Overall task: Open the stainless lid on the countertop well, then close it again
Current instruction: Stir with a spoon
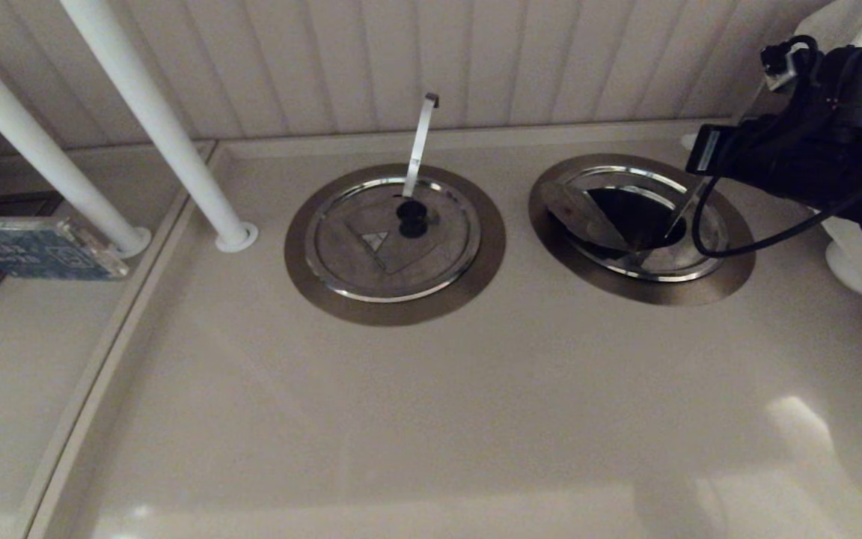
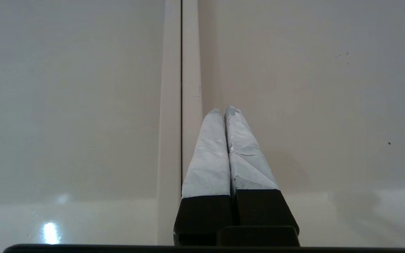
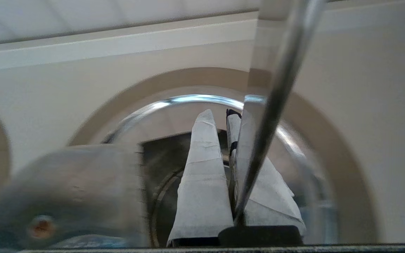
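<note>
Working at the countertop well (image 1: 736,271) on the robot's right side, with the right arm reaching over its far rim.

Holding the right gripper (image 3: 220,116) just above the dark opening (image 1: 625,213), fingers (image 3: 202,168) pressed close together and, judging by the right wrist view, pinching the straight-tipped utensil handle (image 3: 276,105) running through the narrow gap between them. Not showing the contact itself clearly, so treating the pinch as a judgement.

Keeping the left gripper (image 2: 221,109) parked over bare countertop (image 1: 431,419), away from both wells, fingers pressed together on nothing.

Status of the stainless lid (image 1: 648,263):
- Sitting in its collar, not lifted clear of it.
- Showing the hinged wedge flap (image 1: 577,209) tilted up toward the robot's left, exposing a dark wedge of the hole.
- Carrying the handle at a strong lean through the opened section.

Status of the twin lid (image 1: 393,239): lying flat and closed, with the hook-tipped handle (image 1: 421,138) upright; not belonging to the task.

Progress, as a judgement:
- Opening: appearing done or nearly done, given the raised flap and exposed hole.
- Closing: not yet done; requiring the flap to be lowered until lying flush with the disc.
- Releasing the handle and clearing the well: also outstanding.
</note>
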### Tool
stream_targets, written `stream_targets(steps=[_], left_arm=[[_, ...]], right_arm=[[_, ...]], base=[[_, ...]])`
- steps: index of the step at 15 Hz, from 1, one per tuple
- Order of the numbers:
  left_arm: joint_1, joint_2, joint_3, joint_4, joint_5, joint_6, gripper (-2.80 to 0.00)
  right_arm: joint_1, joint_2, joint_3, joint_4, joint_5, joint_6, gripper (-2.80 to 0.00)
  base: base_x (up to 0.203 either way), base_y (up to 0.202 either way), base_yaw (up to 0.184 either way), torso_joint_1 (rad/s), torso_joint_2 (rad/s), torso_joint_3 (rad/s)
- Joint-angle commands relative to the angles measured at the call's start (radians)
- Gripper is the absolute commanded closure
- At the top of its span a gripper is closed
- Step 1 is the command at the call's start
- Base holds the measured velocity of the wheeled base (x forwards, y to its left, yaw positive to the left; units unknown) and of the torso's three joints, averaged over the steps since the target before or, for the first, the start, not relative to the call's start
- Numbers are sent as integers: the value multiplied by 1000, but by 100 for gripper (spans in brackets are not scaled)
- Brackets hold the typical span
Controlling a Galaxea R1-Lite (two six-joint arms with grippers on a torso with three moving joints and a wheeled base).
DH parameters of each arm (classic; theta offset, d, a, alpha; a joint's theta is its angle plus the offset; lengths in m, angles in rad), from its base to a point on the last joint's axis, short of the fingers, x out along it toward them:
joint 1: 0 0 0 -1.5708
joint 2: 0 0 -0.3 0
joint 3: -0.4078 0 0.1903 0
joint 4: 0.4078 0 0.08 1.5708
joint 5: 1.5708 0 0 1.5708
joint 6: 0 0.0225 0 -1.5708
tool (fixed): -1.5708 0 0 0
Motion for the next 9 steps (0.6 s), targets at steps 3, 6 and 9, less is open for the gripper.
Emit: stream_targets(steps=[3, 6, 9], left_arm=[[0, 0, 0, -1, 0, 0, 0], [0, 0, 0, 0, 0, 0, 0], [0, -1, 0, 0, 0, 0, 0]], right_arm=[[-30, 53, -49, 0, 3, 1, 0], [-4, 118, -143, 6, -5, 1, 0], [79, 142, -180, 9, -64, -1, 0]], base=[[0, 0, 0, 0, 0, 0], [0, 0, 0, 0, 0, 0], [0, 0, 0, 0, 0, 0]])
